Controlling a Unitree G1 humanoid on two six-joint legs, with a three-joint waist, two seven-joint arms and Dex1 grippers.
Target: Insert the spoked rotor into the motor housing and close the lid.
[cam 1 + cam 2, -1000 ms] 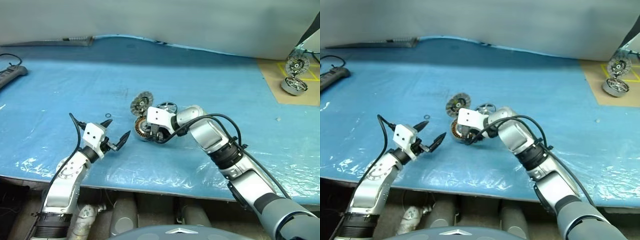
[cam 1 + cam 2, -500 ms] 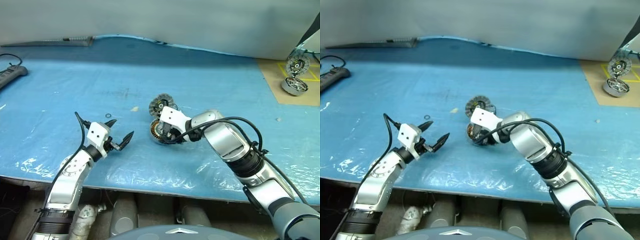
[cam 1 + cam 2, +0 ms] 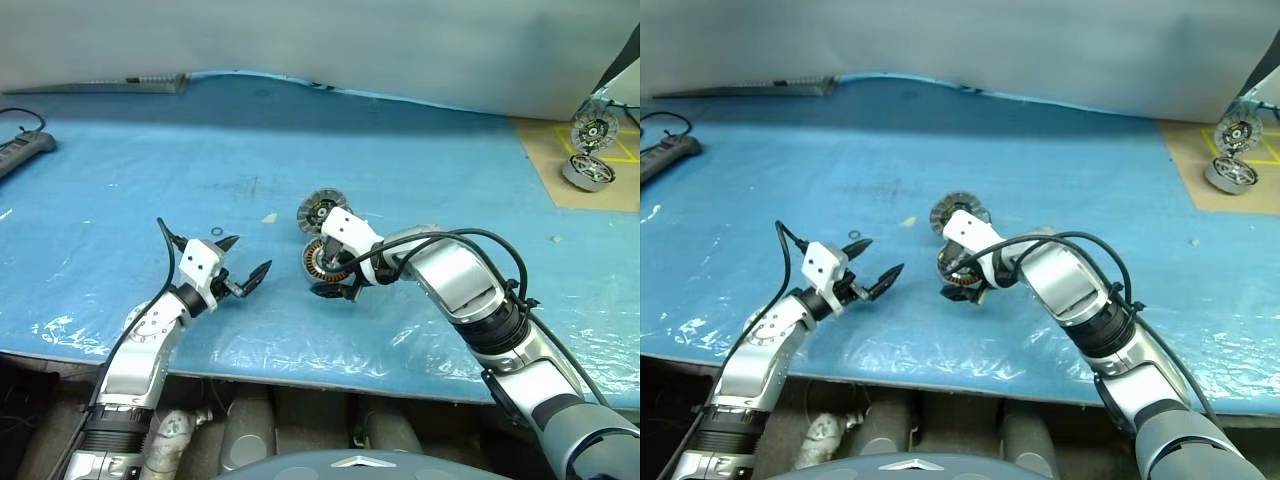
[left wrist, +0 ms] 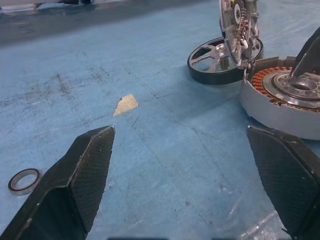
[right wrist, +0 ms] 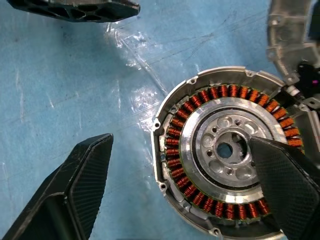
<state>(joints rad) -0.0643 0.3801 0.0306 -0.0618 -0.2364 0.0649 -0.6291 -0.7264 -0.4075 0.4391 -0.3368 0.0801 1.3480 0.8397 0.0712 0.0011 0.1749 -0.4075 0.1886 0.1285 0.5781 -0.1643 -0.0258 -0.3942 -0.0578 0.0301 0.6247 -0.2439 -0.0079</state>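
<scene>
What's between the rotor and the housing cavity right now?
The right gripper hangs open over the housing, one finger across its centre. The lid stands upright at the housing's rim, on the side where the rotor lies flat on the mat. Both stand in the rotor's way.

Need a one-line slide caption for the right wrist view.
Open right gripper over the open motor housing, copper windings exposed, on the blue table.
</scene>
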